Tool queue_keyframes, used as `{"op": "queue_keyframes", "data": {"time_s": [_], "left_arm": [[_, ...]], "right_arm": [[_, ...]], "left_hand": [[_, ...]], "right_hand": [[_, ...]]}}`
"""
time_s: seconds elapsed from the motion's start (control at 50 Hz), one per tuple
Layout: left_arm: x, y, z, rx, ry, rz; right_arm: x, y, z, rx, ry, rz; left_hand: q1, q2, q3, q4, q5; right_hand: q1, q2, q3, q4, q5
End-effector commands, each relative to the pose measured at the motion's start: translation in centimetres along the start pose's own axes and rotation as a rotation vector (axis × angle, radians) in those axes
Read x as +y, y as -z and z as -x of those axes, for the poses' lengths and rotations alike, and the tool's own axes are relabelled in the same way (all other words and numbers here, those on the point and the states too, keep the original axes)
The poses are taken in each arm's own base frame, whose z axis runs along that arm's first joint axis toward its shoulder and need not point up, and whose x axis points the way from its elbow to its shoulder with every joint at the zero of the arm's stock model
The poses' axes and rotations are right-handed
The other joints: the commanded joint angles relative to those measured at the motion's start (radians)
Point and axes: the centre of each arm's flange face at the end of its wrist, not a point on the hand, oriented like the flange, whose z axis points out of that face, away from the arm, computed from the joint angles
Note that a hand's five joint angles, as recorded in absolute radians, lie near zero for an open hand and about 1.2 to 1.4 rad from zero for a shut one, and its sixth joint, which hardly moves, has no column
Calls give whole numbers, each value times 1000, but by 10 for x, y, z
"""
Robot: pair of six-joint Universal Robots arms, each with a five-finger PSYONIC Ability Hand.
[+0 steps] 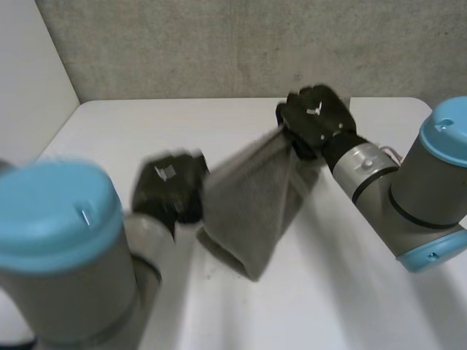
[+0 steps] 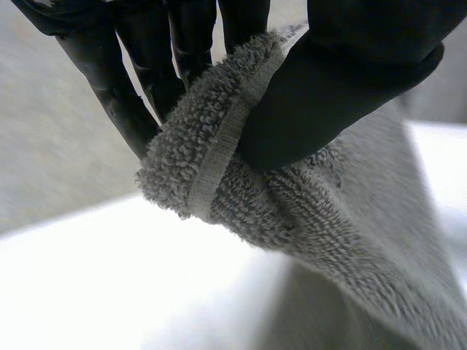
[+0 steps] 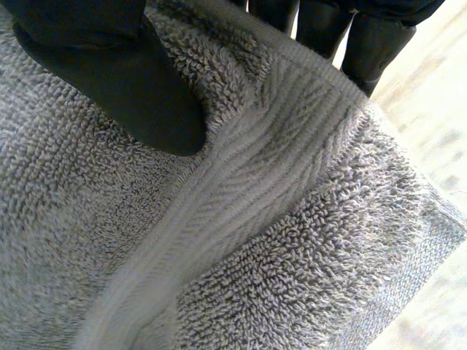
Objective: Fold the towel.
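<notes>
A grey terry towel [image 1: 255, 204] hangs above the white table [image 1: 131, 131], stretched between both hands, its lower part sagging to the tabletop. My left hand [image 1: 169, 186] holds the towel's near left corner; in the left wrist view its thumb [image 2: 343, 80] pinches the hemmed edge of the towel [image 2: 219, 153] against the fingers [image 2: 117, 95]. My right hand [image 1: 315, 117] holds the far right corner higher up. In the right wrist view its thumb [image 3: 109, 73] presses the towel [image 3: 241, 240] against the fingers [image 3: 365, 51] behind the woven border.
A grey concrete wall [image 1: 219, 44] runs behind the table. The table's left edge meets a white side panel [image 1: 29, 80]. My two arms flank the towel, left arm [image 1: 66, 255] near, right arm [image 1: 416, 189] at the right.
</notes>
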Motion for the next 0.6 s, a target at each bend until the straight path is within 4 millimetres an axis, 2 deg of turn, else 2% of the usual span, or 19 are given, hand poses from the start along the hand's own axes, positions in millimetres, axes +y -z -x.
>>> {"op": "queue_keyframes", "data": {"time_s": [0.02,0.04,0.06,0.08,0.1,0.12,0.18,0.26,0.3,0.32,0.34,0.42,0.46,0.58,0.6], "left_arm": [[48,38,-33,186,-68,142],[48,41,-38,218,-58,144],[48,41,-38,218,-57,144],[44,40,-39,235,-44,134],[44,40,-39,235,-44,133],[39,38,-40,243,-38,121],[28,28,-38,247,-19,91],[17,12,-30,230,-3,58],[1,-9,-16,206,23,19],[1,-9,-16,206,23,19],[-5,-18,-8,205,32,7],[-17,-42,3,258,50,-18],[-16,-48,3,287,50,-14],[-10,-69,3,380,56,10],[-10,-70,3,380,56,10]], "right_arm": [[23,12,8,-63,66,158],[23,12,8,-63,66,158],[25,14,9,-71,83,172],[28,18,11,-78,95,189],[28,18,11,-78,95,189],[31,22,13,-86,102,205],[39,31,19,-116,108,242],[47,41,18,-125,111,275],[50,45,11,-110,119,290],[53,50,4,-97,127,303],[57,56,-2,-97,138,312],[64,67,-9,-133,154,313],[70,78,-15,-173,161,306],[75,94,-26,-188,164,299],[77,98,-28,-184,153,305]], "left_hand": [[128,102,104,103,115],[-355,-380,-378,-379,-368],[-359,-385,-383,-384,-373],[-888,-914,-912,-913,-902],[-894,-919,-917,-918,-907],[-1007,-1033,-1031,-1032,-1020],[-1002,-1028,-1026,-1027,-1016],[-1005,-1031,-1029,-1030,-1019],[-1005,-1031,-1029,-1030,-1019],[-1005,-1031,-1029,-1030,-1019],[-1002,-1028,-1026,-1027,-1016],[-997,-1022,-1020,-1021,-1010],[-994,-1019,-1017,-1018,-1007],[-985,-1010,-1008,-1010,-998],[-985,-1010,-1008,-1010,-998]], "right_hand": [[5,183,180,179,186],[5,183,180,179,186],[5,183,180,179,186],[5,183,180,179,186],[5,183,180,179,186],[5,183,180,179,186],[5,183,180,179,186],[5,183,180,179,186],[5,183,180,179,186],[5,183,180,179,186],[5,183,180,179,186],[5,183,180,179,186],[5,183,180,179,186],[5,183,180,179,186],[-75,103,100,98,106]]}}
